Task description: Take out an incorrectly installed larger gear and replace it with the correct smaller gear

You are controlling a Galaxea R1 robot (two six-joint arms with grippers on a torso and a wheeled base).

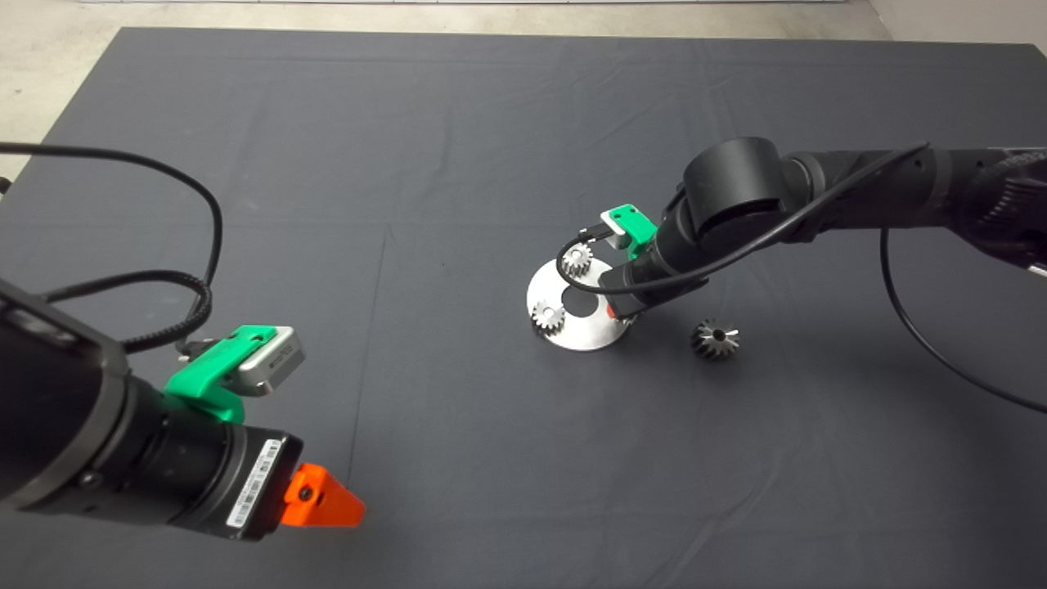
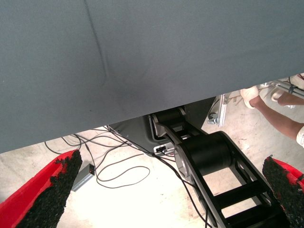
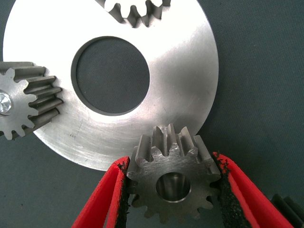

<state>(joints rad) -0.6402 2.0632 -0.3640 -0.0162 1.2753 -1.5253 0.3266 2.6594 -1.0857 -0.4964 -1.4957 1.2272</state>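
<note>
We saw the right gripper (image 3: pixel 173 190) pinching the smaller gear (image 3: pixel 173 183) at the steel disc's (image 3: pixel 185 85) edge; the larger gear (image 1: pixel 715 339) lay nearby on the mat (image 1: pixel 458 164). The left gripper (image 2: pixel 161 199) hung parked, fingers spread.

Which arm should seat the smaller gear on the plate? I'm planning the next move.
Right. The right gripper is shut on the smaller gear at the edge of the round plate. The left gripper is open, far off at the mat's near left.
</note>
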